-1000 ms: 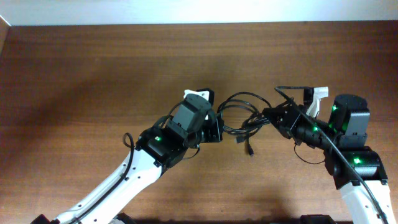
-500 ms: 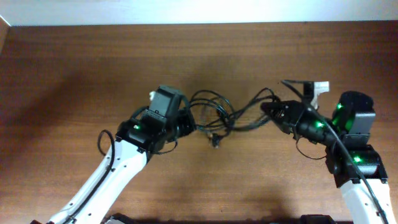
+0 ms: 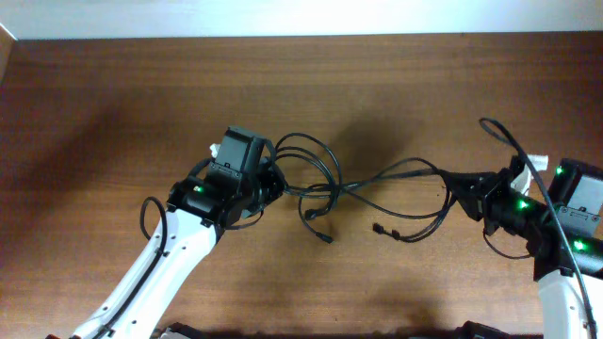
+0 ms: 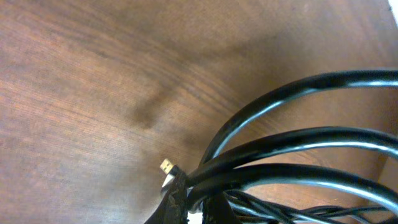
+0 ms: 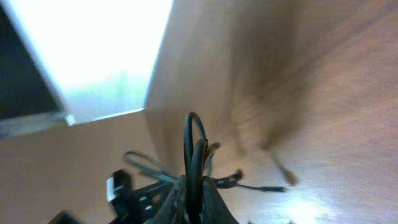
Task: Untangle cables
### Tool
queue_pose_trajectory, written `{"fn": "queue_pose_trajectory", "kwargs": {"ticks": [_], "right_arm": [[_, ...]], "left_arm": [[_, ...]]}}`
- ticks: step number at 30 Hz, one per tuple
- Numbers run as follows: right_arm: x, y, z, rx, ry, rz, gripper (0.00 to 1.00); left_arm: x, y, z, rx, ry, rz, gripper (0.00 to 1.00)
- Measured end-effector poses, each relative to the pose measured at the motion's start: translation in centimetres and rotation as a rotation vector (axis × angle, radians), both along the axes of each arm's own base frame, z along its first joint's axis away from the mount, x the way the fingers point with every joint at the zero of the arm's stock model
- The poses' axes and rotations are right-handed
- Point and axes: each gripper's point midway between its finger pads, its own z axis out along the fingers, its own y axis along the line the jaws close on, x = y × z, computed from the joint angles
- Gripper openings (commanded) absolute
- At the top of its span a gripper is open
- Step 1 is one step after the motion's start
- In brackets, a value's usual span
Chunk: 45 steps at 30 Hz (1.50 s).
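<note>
Glare on cables [image 4: 292, 140], right-wrist view blurred

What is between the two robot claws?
Only the black cables, strung from the left gripper to the right gripper across the wooden table; the overhead view shows it.

Left gripper [image 3: 271, 184], right gripper [image 3: 452, 179] well apart, each clamped on cables [image 3: 386, 174].
</note>
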Motion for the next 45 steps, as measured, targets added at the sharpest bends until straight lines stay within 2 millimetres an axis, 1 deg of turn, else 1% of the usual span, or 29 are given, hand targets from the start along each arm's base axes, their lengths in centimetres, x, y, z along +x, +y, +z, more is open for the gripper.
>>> {"fn": "queue_pose_trajectory", "kwargs": {"ticks": [2, 3, 4, 5, 6, 7, 8, 10, 11, 13, 16, 18, 20, 22, 23, 27, 28, 30, 31, 33, 35, 37, 38, 40, 41, 43, 45], "right_arm": [[-1.0, -1.3, -2.2, -0.062, 0.113, -0.073, 0.11], [-1.3, -2.2, -3.0, -0.106, 0.153, -0.112, 0.13], [-1.8, -2.9, -3.8, -0.144, 0.194, -0.138, 0.17], [-2.7, -3.8, -5.0, -0.199, 0.259, -0.175, 0.22], [-3.3, -4.7, -5.8, -0.247, 0.301, -0.205, 0.28], [-3.5, -4.8, -5.9, -0.258, 0.309, -0.208, 0.33], [-4.0, -5.0, -6.3, -0.279, 0.331, -0.201, 0.37], [-4.3, -4.9, -6.5, -0.308, 0.326, -0.166, 0.65], [-4.3, -4.7, -6.4, -0.309, 0.313, -0.146, 0.74], [-4.2, -3.8, -5.9, -0.279, 0.28, -0.095, 0.77], [-3.8, -1.5, -4.5, -0.17, 0.208, -0.003, 0.78], [-3.9, -0.2, -3.6, -0.067, 0.205, 0.013, 0.78], [-3.9, 0.3, -3.2, 0.028, 0.249, -0.027, 0.78], [-3.9, 0.6, -3.0, 0.084, 0.284, -0.058, 0.78], [-3.8, 0.7, -2.9, 0.104, 0.296, -0.069, 0.78], [-2.6, 2.1, -1.9, 0.13, 0.258, -0.047, 0.78], [-2.2, 2.4, -1.5, 0.134, 0.24, -0.041, 0.78], [-1.9, 2.9, -1.3, 0.14, 0.232, -0.03, 0.78], [-1.9, 3.1, -1.3, 0.143, 0.24, -0.03, 0.77], [-2.0, 3.7, -1.7, 0.145, 0.265, -0.02, 0.77], [-1.9, 4.2, -2.2, 0.144, 0.289, -0.006, 0.7], [-1.7, 4.7, -3.4, 0.146, 0.341, 0.011, 0.62], [-1.6, 4.7, -3.9, 0.15, 0.363, 0.011, 0.51], [-1.3, 4.7, -4.8, 0.155, 0.405, 0.008, 0.36], [-1.3, 4.7, -5.2, 0.156, 0.42, 0.008, 0.27], [-1.2, 4.6, -5.6, 0.156, 0.436, 0.001, 0.12], [-1.1, 4.5, -5.7, 0.149, 0.439, -0.009, 0.11]], "left_arm": [[0.9, -0.2, 0.7, 0.004, -0.062, -0.033, 0.0], [1.2, 0.0, 1.0, 0.018, -0.089, -0.039, 0.0], [1.6, 0.2, 1.3, 0.025, -0.117, -0.041, 0.0], [2.0, 0.5, 2.1, 0.04, -0.164, -0.049, 0.0], [2.2, 0.7, 3.2, 0.04, -0.208, -0.045, 0.0], [2.6, 0.7, 4.3, 0.037, -0.254, -0.043, 0.0], [2.6, 0.7, 4.6, 0.034, -0.267, -0.043, 0.0], [2.6, 0.8, 5.4, 0.029, -0.292, -0.042, 0.0], [2.6, 0.8, 5.4, 0.029, -0.291, -0.042, 0.0], [2.6, 0.5, 5.5, 0.017, -0.296, -0.049, 0.0], [2.9, -1.1, 6.8, -0.065, -0.337, -0.102, 0.0], [3.0, -2.8, 8.2, -0.151, -0.382, -0.162, 0.0], [3.1, -4.1, 9.8, -0.22, -0.432, -0.215, 0.0], [2.8, -5.0, 10.3, -0.255, -0.441, -0.251, 0.0], [2.6, -5.7, 10.8, -0.272, -0.458, -0.275, 0.0], [0.8, -9.6, 12.7, -0.33, -0.528, -0.387, 0.0], [0.4, -10.3, 12.7, -0.335, -0.525, -0.403, 0.0], [-0.2, -11.1, 12.9, -0.348, -0.525, -0.413, 0.0], [-0.3, -11.5, 13.2, -0.357, -0.534, -0.413, 0.0], [-1.0, -13.0, 14.3, -0.391, -0.57, -0.437, 0.0], [-1.3, -13.7, 14.9, -0.398, -0.597, -0.439, 0.0], [-1.5, -14.2, 15.2, -0.398, -0.612, -0.437, 0.0], [-1.6, -14.3, 15.2, -0.398, -0.612, -0.439, 0.0], [-1.6, -14.3, 15.2, -0.394, -0.614, -0.435, 0.0], [-1.6, -14.2, 15.2, -0.393, -0.615, -0.433, 0.0], [-1.5, -14.2, 15.2, -0.393, -0.615, -0.432, 0.0], [-1.6, -14.2, 15.2, -0.392, -0.615, -0.432, 0.0]]}}
